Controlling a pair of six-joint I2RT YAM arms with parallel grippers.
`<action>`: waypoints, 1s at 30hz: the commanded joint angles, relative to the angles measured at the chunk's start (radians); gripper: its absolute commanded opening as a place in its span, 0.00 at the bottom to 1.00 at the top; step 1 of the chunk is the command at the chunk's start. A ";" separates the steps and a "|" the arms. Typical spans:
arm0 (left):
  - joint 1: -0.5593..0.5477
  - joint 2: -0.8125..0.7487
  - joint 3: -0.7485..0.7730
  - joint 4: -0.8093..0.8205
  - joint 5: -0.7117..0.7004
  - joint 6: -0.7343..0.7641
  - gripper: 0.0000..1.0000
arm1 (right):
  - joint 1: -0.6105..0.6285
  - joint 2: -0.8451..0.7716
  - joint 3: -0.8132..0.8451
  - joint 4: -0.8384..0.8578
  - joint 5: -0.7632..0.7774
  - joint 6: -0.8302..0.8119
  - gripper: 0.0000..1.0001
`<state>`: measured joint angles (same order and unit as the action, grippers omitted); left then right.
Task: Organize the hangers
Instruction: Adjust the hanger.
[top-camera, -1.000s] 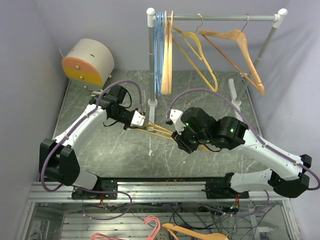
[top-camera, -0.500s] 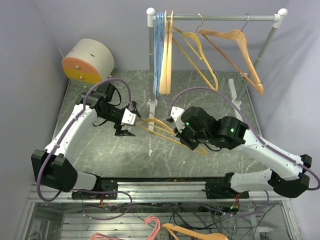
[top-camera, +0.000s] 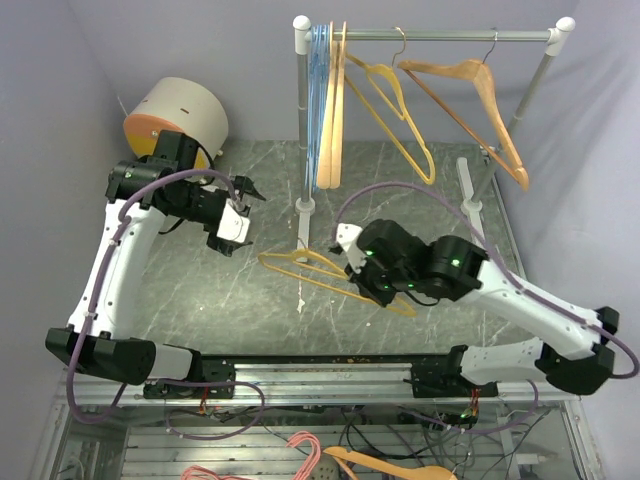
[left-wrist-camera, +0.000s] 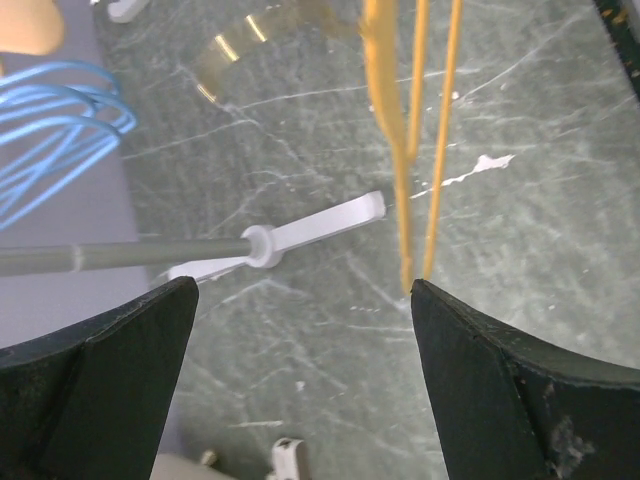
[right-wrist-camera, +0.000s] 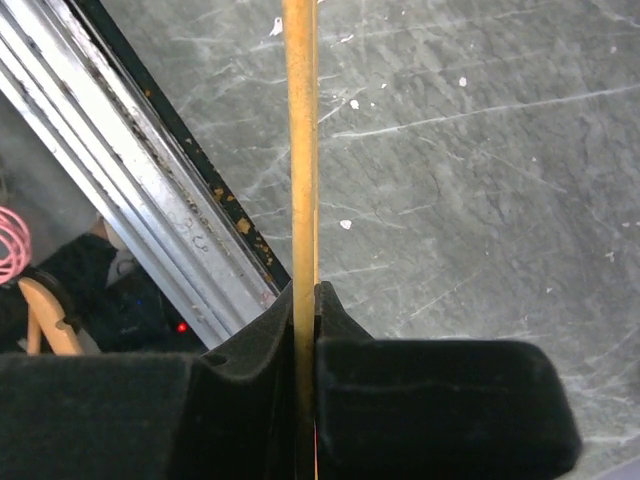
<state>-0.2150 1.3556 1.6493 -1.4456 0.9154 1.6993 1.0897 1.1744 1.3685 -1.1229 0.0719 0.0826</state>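
Observation:
An orange hanger (top-camera: 305, 264) hangs low over the table, and my right gripper (top-camera: 377, 287) is shut on its thin bar (right-wrist-camera: 300, 140). In the right wrist view the bar runs straight up out of the gripper (right-wrist-camera: 305, 300). My left gripper (top-camera: 243, 197) is open and empty, up and to the left of that hanger, near the drum. In the left wrist view the gripper (left-wrist-camera: 300, 330) frames bare table, with the orange hanger (left-wrist-camera: 405, 150) beyond. Light-blue wire hangers (top-camera: 319, 90), a tan hanger (top-camera: 336, 110), a yellow hanger (top-camera: 398, 105) and a wooden hanger (top-camera: 470, 95) hang on the rail.
A round white and orange drum (top-camera: 175, 125) stands at the back left, just behind my left arm. The rack's feet (top-camera: 305, 207) (top-camera: 468, 190) rest on the table. A metal frame rail (top-camera: 320, 375) runs along the near edge, with pink hangers (top-camera: 300, 450) below it.
My left gripper opened, let go of the orange hanger and drew back left towards the drum. My right gripper closed on the hanger and now carries it alone.

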 joint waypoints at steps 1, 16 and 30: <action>0.010 0.000 0.070 -0.050 -0.016 0.113 0.99 | 0.034 0.091 0.004 0.039 -0.005 -0.056 0.00; -0.086 -0.065 -0.013 -0.053 -0.084 0.121 0.95 | 0.035 0.224 0.054 0.113 -0.039 -0.095 0.00; -0.124 -0.079 -0.080 -0.053 -0.226 0.114 0.07 | 0.036 0.238 0.078 0.088 0.011 -0.089 0.00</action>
<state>-0.3313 1.2900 1.5654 -1.4849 0.7479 1.8229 1.1233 1.4380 1.4281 -1.0443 0.0502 -0.0067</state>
